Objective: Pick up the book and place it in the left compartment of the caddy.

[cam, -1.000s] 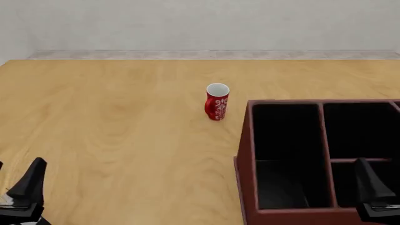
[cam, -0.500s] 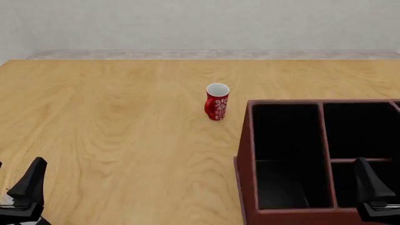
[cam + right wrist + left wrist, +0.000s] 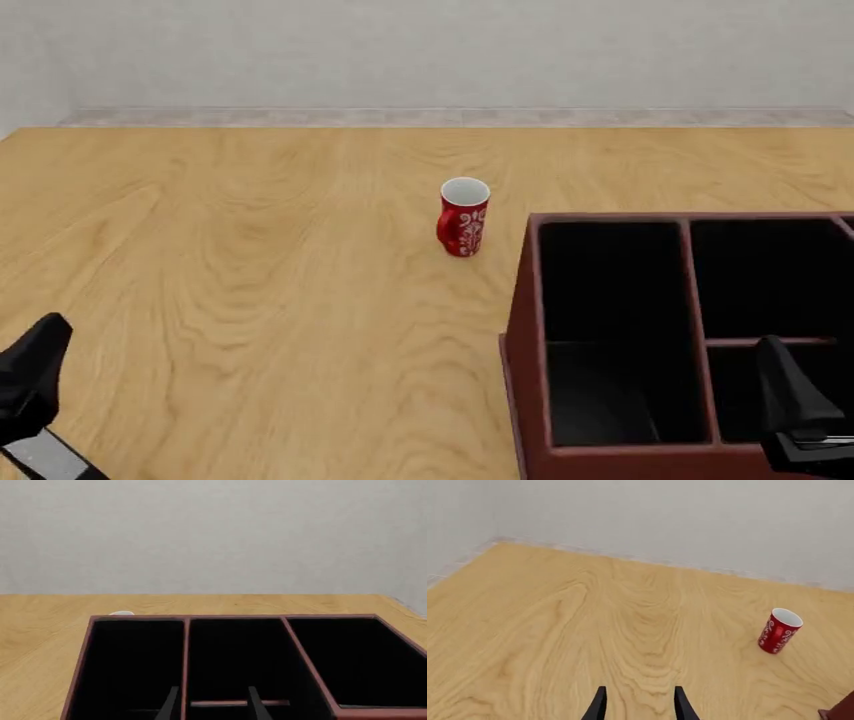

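Book partly visible at front view's bottom-left corner. Caddy [image 3: 534,330] cut off at front view's right and lower edges; left compartment [image 3: 607,300] black inside, contents hard to make out. Left gripper [image 3: 639,707] and right gripper [image 3: 212,705] mostly out of frame, jaws narrowly parted, holding nothing. Mug [image 3: 463,217] upright near caddy.

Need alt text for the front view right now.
A dark red wooden caddy with black compartments sits at right on a wooden table, a red mug upright behind it. Both grippers peek in at the bottom corners; part of the book shows at bottom left.
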You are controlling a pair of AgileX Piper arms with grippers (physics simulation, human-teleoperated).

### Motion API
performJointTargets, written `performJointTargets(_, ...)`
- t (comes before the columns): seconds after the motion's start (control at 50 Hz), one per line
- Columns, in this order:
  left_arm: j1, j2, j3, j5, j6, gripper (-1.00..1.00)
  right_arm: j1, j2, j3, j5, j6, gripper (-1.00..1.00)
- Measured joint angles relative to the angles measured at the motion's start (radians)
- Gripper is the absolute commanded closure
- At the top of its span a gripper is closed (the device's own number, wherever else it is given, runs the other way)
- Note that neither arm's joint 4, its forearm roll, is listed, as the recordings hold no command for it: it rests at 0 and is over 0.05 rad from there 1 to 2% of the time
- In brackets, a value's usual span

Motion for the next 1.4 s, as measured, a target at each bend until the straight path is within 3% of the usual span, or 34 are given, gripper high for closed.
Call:
performJointTargets(0.14, 0.013, 0.027, -0.164, 0.236, -0.039, -1.00, 0.000, 0.000, 0.000, 0.000, 0.000, -1.00)
performJointTargets(0.34, 0.026, 0.126, -0.430, 0.617, -0.147, -1.00, 0.000, 0.000, 0.000, 0.000, 0.000, -1.00)
performJointTargets(0.58, 0.080, 0.272, -0.598, 0.820, -0.213, -1.00, 0.000, 0.000, 0.000, 0.000, 0.000, -1.00)
performJointTargets(0.86, 0.122, 0.350, -0.602, 0.886, -0.297, -1.00, 0.000, 0.000, 0.000, 0.000, 0.000, -1.00)
performJointTargets(1.12, 0.131, 0.347, -0.511, 0.902, -0.380, -1.00, 0.000, 0.000, 0.000, 0.000, 0.000, -1.00)
performJointTargets(1.4, 0.128, 0.339, -0.452, 0.906, -0.420, -1.00, 0.000, 0.000, 0.000, 0.000, 0.000, -1.00)
